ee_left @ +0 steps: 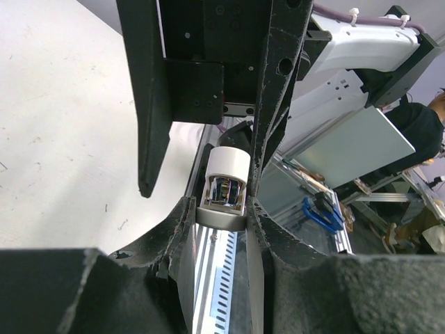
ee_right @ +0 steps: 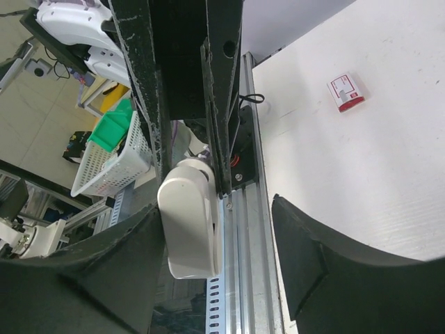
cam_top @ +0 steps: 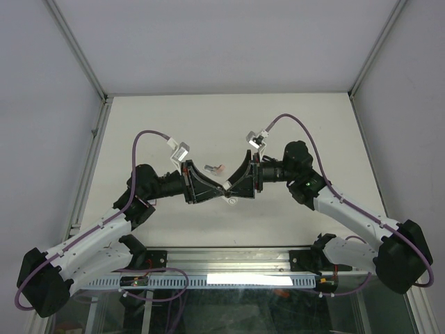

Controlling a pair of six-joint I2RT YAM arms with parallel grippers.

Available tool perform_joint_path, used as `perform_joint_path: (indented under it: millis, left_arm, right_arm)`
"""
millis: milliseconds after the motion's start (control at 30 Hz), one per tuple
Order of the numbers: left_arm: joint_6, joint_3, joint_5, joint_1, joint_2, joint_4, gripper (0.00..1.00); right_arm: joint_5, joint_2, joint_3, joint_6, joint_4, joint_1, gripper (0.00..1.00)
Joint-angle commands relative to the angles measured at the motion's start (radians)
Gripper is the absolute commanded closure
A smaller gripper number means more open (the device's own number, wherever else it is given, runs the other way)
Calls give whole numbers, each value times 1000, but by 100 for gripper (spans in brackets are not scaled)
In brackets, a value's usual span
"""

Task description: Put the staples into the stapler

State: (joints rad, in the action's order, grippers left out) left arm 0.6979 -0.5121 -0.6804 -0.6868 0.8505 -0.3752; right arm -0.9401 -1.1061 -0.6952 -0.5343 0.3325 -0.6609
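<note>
We see the left gripper (ee_left: 222, 209) pinching the stapler (ee_left: 228, 165) between its two rough, foam-like black pads (ee_left: 167, 240), one pressed to each side. Seen end-on, the stapler is a small rounded block: a smooth white cap on top, a dull grey base below, and shiny metal in the opening between them (whether that gleam is the staples we cannot tell). From the right wrist its pale, glossy plastic shell reads as a rounded oblong, seen against the ribbed aluminium rail (ee_right: 254, 229) at the table's near edge. The right gripper (ee_right: 215, 209) stands spread around it. One coarse black finger (ee_right: 118, 264) lies close beside the shell, and the other is well apart from it, with bare rail showing between. On the matte white table (ee_right: 375, 174) lies a flat red-and-white box (ee_right: 345, 91), well apart from both grippers. From overhead, the two grippers meet tip to tip over the middle of the table, the stapler between them.
</note>
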Motion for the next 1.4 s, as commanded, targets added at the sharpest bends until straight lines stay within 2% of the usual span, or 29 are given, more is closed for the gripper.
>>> perform_joint_path:
  millis: [0,167,400,567,600,833,967,1000,1367]
  left_arm:
    - [-12,-8,-16,-6,-18,-51,100]
    - [-21,-12,5,-6,-18,-28,100]
    - [-29,-13,22,-6,-17,-12,100]
    - [-32,-13,27,-6,-17,-4,100]
    - [-32,-13,27,-6,-16,-4,100]
    - [-39,-11,50,-6,-28,9,100]
    - [-44,0,84,-5,-45,17,100]
    - [-44,3,90,-6,-50,18,100]
    - [-52,28,141,-5,-85,38,100]
  right_arm:
    - [49,25,-48,-21,83,4,40]
    - [47,23,-55,-32,87,4,47]
    - [37,19,-61,-44,92,3,38]
    - [43,20,-61,-50,95,4,40]
    - [45,20,-60,-53,97,4,41]
    - [44,24,-64,-49,85,4,82]
    - [73,54,-61,-49,81,5,98]
    - [88,64,-60,-48,78,6,100]
    - [204,198,-25,-66,58,68,100]
